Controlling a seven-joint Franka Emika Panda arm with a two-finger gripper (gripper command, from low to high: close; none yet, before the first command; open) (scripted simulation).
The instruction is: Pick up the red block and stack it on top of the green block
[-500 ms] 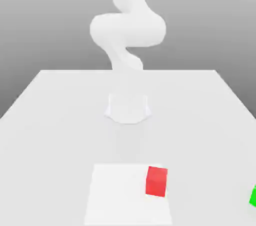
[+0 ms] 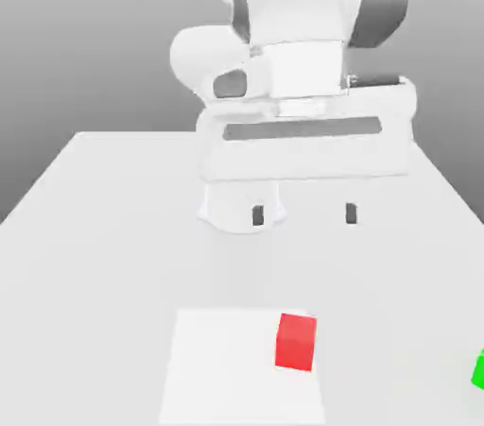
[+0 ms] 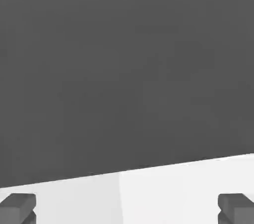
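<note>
Our claw [image 2: 303, 214] hangs above the table [image 2: 95, 226] with its two dark fingertips spread wide and nothing between them; in the hand view the same tips sit far apart at the picture's corners, again with nothing held. The red block [image 2: 296, 341] rests on a slightly brighter square patch [image 2: 227, 367] of the table, nearer the camera than the claw and well below it. The green block [image 2: 479, 370] lies well apart from it, at the exterior view's right edge and partly cut off. We judge the red block to be light, rigid and smooth-faced, so it may slip if pinched near a corner; the sound grip is on two opposite side faces, tips squared to them and low enough to clear the top edge. Open table surrounds the red block on every side, so descent looks unobstructed. How much table lies beyond the green block we cannot tell.
</note>
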